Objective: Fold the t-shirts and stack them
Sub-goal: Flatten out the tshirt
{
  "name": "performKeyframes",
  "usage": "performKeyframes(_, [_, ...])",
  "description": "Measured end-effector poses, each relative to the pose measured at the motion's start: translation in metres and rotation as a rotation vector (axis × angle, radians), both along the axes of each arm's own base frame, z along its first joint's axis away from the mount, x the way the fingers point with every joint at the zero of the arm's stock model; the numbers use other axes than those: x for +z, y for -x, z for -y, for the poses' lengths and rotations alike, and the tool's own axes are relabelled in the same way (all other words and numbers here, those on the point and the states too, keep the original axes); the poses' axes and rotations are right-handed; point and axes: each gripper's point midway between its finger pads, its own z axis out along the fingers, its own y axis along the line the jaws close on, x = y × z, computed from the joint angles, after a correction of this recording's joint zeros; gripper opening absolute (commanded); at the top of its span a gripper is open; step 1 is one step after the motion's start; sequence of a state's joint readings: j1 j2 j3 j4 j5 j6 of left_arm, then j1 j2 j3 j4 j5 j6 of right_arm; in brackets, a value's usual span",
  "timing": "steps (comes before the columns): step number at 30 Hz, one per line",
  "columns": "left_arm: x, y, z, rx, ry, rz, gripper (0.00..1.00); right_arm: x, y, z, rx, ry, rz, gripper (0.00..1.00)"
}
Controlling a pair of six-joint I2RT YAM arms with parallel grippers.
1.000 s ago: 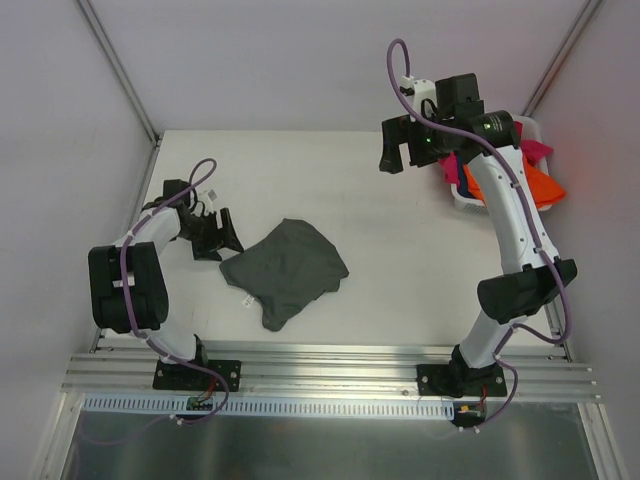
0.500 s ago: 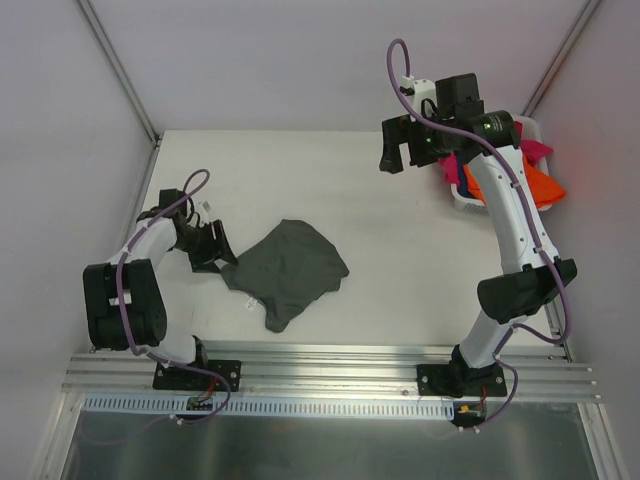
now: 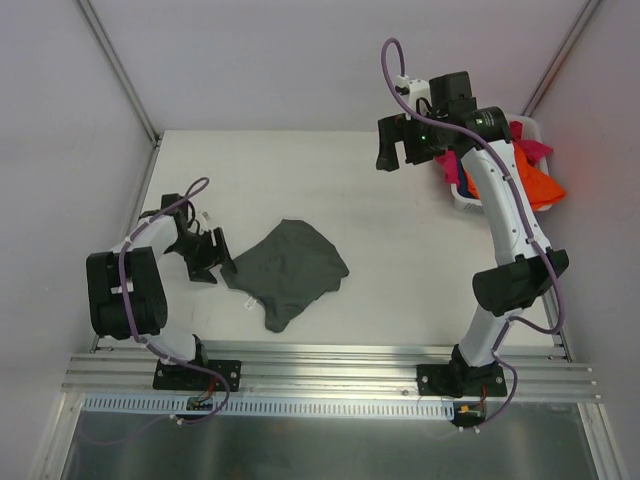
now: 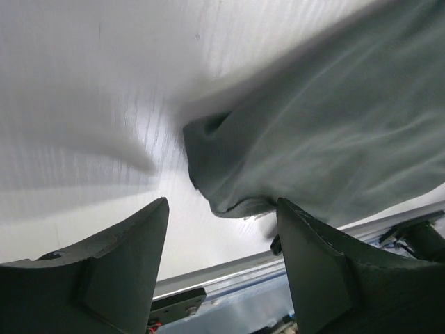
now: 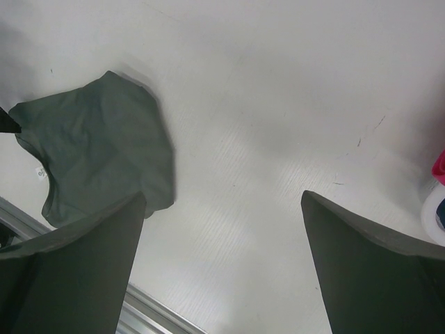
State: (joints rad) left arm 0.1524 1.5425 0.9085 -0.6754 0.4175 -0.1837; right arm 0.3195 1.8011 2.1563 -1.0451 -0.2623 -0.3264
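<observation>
Left claw [image 3: 208, 256], part-open and empty, sits at the edge of the crumpled dark grey-olive cloth t-shirt [image 3: 290, 268] lying at its 3 o'clock; likely best to dip low and pinch the hem corner only.

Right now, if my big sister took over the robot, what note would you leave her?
Left gripper: open, empty, at the left edge of the crumpled dark grey-olive cloth t-shirt on the white table.
Right gripper: open, empty, raised near the white plastic laundry basket.
A bright orange cloth t-shirt and a magenta-pink one lie in that basket.
Done: nothing folded or stacked.
Left: fold the grey shirt, then the others, and stack them.
</observation>
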Motion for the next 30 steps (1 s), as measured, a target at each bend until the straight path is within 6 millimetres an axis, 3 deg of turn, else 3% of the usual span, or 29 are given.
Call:
performKeyframes(4, [-0.014, -0.007, -0.001, 0.004, 0.014, -0.083, 0.05, -0.002, -0.001, 0.000, 0.000, 0.002, -0.004, 1.00])
performKeyframes(5, [-0.016, -0.013, -0.002, 0.002, 0.015, -0.092, 0.00, -0.002, -0.001, 0.000, -0.001, 0.003, -0.004, 1.00])
performKeyframes(10, [-0.011, -0.048, -0.010, 0.003, 0.009, -0.054, 0.00, -0.002, -0.002, 0.002, -0.006, 0.013, 0.001, 1.00])
performKeyframes(14, [0.019, -0.078, -0.018, 0.014, 0.012, 0.030, 0.00, -0.004, -0.004, 0.005, -0.015, 0.032, 0.008, 1.00])
performKeyframes(16, [0.045, -0.104, -0.022, 0.004, -0.001, 0.122, 0.00, -0.005, -0.006, 0.007, -0.018, 0.043, 0.009, 1.00])
performKeyframes(20, [0.120, -0.163, -0.032, -0.026, -0.039, 0.377, 0.00, -0.006, -0.014, 0.005, -0.022, 0.045, 0.014, 0.99])
performKeyframes(22, [0.156, -0.180, -0.032, -0.051, -0.059, 0.494, 0.00, -0.008, -0.018, 0.004, -0.022, 0.044, 0.014, 1.00])
performKeyframes(25, [0.193, -0.181, -0.024, -0.096, -0.082, 0.599, 0.00, -0.014, -0.022, 0.002, -0.022, 0.048, 0.004, 1.00])
performKeyframes(30, [0.234, -0.165, 0.012, -0.212, -0.089, 0.707, 0.00, -0.015, -0.028, 0.000, -0.023, 0.048, 0.008, 1.00])
